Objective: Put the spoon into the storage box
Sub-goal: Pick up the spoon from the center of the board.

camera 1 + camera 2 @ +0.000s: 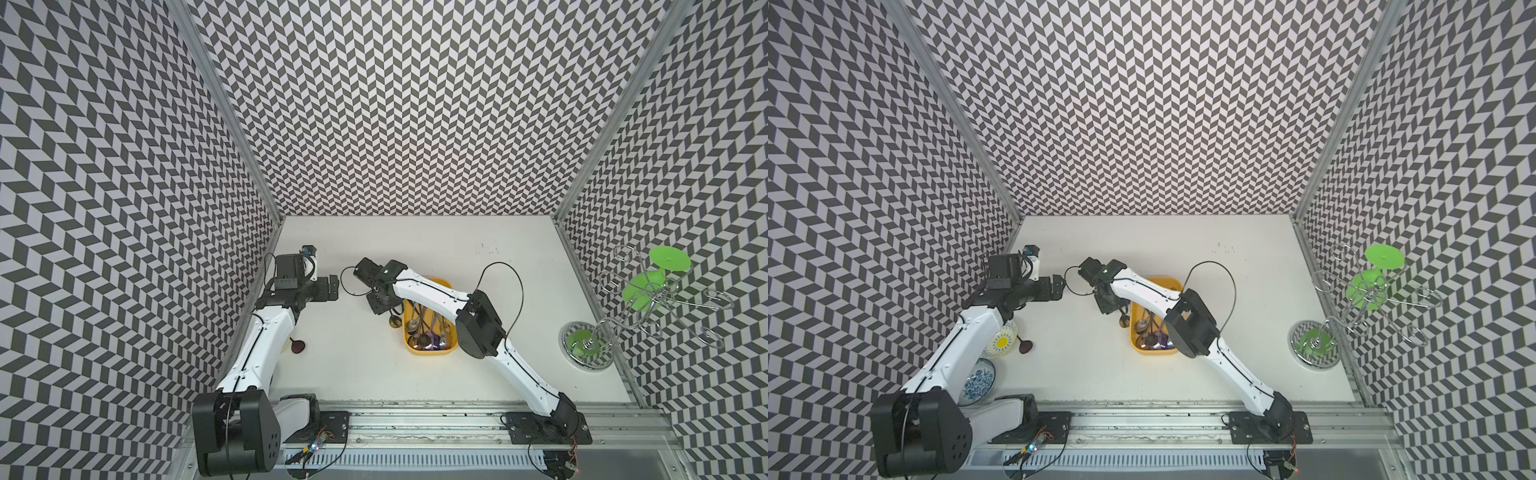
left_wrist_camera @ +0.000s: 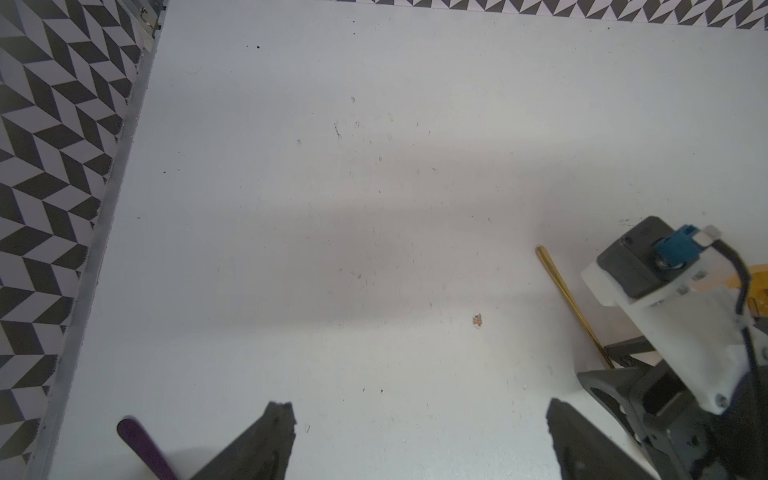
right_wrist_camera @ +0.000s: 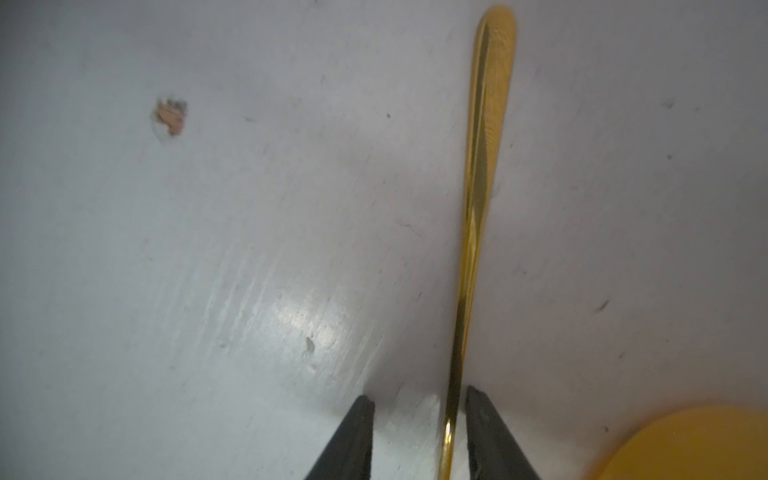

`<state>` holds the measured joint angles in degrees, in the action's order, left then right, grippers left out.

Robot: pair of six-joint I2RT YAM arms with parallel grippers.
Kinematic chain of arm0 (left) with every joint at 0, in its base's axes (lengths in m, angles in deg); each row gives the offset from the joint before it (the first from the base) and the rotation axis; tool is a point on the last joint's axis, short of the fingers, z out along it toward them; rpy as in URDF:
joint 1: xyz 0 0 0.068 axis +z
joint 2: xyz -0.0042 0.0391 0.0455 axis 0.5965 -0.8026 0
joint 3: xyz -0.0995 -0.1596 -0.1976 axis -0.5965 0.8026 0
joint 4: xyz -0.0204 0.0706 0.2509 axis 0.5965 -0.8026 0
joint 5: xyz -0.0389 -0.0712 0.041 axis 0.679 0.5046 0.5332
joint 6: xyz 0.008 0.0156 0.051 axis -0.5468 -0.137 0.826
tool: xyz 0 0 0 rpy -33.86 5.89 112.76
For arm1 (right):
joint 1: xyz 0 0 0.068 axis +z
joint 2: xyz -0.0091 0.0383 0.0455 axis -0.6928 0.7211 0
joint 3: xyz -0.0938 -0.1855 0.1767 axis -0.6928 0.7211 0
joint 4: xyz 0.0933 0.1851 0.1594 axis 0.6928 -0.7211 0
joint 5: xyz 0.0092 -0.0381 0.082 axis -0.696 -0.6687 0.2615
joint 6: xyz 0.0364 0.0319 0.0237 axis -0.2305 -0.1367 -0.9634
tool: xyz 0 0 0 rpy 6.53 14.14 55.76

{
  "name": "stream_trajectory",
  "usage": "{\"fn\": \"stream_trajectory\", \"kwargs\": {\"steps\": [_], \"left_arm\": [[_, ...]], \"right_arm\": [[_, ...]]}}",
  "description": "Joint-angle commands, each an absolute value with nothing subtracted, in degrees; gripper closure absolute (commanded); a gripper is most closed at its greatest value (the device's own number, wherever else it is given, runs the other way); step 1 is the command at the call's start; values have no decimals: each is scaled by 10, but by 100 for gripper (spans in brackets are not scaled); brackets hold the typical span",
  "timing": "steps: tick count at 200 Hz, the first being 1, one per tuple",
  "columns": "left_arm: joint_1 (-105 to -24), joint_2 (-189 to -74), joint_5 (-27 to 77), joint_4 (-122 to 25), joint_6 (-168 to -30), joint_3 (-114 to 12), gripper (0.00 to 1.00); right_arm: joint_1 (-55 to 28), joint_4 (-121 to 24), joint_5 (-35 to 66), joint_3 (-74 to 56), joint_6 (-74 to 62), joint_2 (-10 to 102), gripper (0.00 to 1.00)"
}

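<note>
Right arm: the right arm [image 1: 432, 291] rises from the front edge of the worktop [image 1: 498, 257]. Its elbow is just to the right of the storage box [image 1: 428, 353], and its forearm crosses over the box toward the left edge with the wrist bent down.
Right gripper: the right gripper [image 3: 419, 397] is low over the worktop with its fingers partly apart on either side of the spoon's handle. One fingertip is against the handle or nearly so, and a gap shows at the other, so it is not clamped.
Spoon: the gold spoon [image 3: 478, 208] lies flat on the worktop outside the box. Its bowl [image 1: 392, 321] is just beside the box's left wall, and its handle points toward the back-left corner.
Storage box: the yellow box sits near the middle of the worktop and holds several other spoons [image 1: 424, 332].
Left arm: the left arm [image 1: 266, 336] stretches along the left edge, with its wrist turned toward the middle.
Left gripper: the left gripper [image 2: 419, 415] is spread wide with nothing between its fingers, above bare worktop.
Right edge: a wire rack [image 1: 648, 307] with green discs stands here.
</note>
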<state>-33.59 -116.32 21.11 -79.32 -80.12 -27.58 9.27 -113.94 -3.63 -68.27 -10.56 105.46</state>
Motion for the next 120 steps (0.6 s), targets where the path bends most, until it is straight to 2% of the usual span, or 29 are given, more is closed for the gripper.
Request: {"fn": "stream_trajectory", "kwargs": {"steps": [1,25,67,120], "left_arm": [[-336,-1150,211,-784,-805,-270,1],[-336,-1149,210,-784,-804,-271,1],[-336,-1148,208,-783,-803,-270,1],[-340,-1143,204,-784,-802,-270,1]], "right_arm": [[91,-1143,-36,-690,-106,1086,62],[92,-1142,-27,-692,-107,1095,71],[92,-1127,-16,-696,-119,1082,100],[92,-1088,-2,-696,-145,1036,100]]}}
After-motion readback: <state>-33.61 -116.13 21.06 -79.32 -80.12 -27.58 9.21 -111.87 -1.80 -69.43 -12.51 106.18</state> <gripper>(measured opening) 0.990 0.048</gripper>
